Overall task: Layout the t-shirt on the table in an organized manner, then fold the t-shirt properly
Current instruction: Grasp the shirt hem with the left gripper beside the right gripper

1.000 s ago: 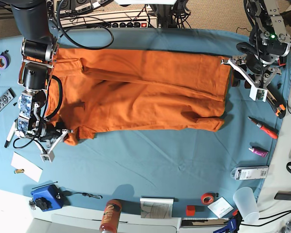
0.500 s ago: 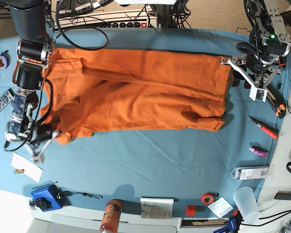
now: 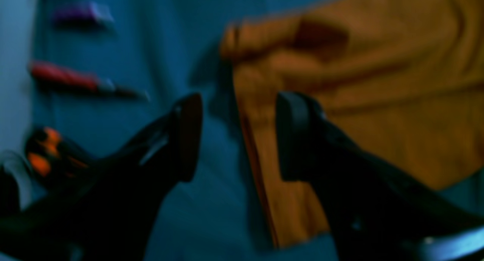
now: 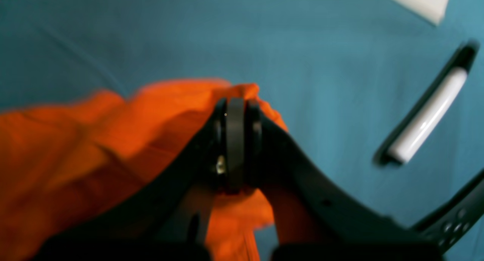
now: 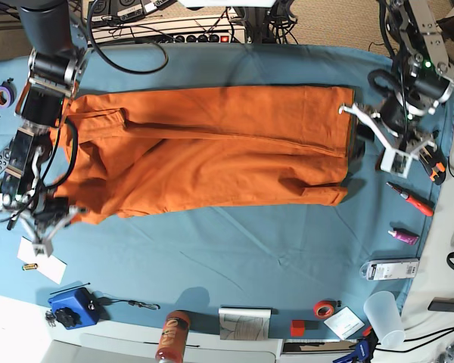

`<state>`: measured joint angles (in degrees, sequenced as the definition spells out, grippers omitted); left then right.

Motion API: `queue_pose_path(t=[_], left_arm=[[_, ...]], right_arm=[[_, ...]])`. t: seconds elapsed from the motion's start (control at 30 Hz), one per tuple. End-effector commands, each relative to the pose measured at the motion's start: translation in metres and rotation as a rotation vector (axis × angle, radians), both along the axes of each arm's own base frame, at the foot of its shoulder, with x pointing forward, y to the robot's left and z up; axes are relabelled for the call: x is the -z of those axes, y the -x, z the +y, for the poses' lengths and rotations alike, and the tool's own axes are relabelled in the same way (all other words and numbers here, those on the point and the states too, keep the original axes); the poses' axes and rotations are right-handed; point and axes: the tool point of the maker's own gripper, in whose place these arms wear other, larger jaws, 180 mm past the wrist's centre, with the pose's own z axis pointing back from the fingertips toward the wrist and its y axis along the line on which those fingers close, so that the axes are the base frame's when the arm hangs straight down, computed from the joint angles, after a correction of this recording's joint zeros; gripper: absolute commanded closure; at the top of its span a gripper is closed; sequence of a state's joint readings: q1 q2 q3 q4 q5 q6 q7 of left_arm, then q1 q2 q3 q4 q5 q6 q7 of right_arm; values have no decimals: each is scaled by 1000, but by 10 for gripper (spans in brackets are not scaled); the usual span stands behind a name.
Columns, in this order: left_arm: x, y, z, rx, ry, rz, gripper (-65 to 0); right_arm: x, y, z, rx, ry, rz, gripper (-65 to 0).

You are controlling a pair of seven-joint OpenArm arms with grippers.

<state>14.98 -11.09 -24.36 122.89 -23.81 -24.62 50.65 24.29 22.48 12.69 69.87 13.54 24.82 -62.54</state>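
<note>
Running along the near edge of the table (image 5: 234, 257), which is spread with a wrinkled teal-blue cloth, are one blue box (image 5: 69, 306), one orange bottle (image 5: 172, 336), one booklet (image 5: 244, 323), one roll of red tape (image 5: 324, 308) and one clear cup (image 5: 384, 318). One white card (image 5: 41, 260) lies near the right gripper. Toward the side by the left arm lie one white packaged item, one small purple item (image 5: 402, 236) and one red-handled tool (image 5: 412, 199).

One orange t-shirt (image 5: 212, 151) lies stretched lengthwise across the middle of the table, folded along its length. The right gripper (image 4: 236, 113) is clamped tight on a bunched corner of the t-shirt. The left gripper (image 3: 236, 134) stands with its jaws spread apart at the opposite end, straddling the shirt's edge and grasping nothing.

One roll of purple tape (image 5: 4, 95) sits at a far corner. Beyond the far edge run one power strip (image 5: 204, 35) and a tangle of black cables, with bare floor behind.
</note>
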Motion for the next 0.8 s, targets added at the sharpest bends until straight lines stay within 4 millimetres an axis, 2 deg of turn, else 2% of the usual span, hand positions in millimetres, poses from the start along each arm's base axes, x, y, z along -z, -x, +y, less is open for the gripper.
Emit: queue_pose_path(t=[0.0,0.13,0.33,0.5,0.67,0.77], left_arm=[[-10,-9,1,8,8,-44,-344],[7,-31,-2,84,-4,2,-349],[37,-66,-8,227,-140,112,-349],[48,-95,-10,293,-220,195,-349],[52,-110,-34,418,-237,244,-349],[57,-121,-32,419,-255,285,-349]], right_arm=[[-20,-10,-7,5,12,-63,0],[-9,-1,-7,5,13,-36,0],[-9,-1,-7,5,13,-35,0],[-9,-1,-7,4,14,-34,0],[-8,-1,-7,2,15,-32,0],[-7,0,-7,3,14,-24,0]])
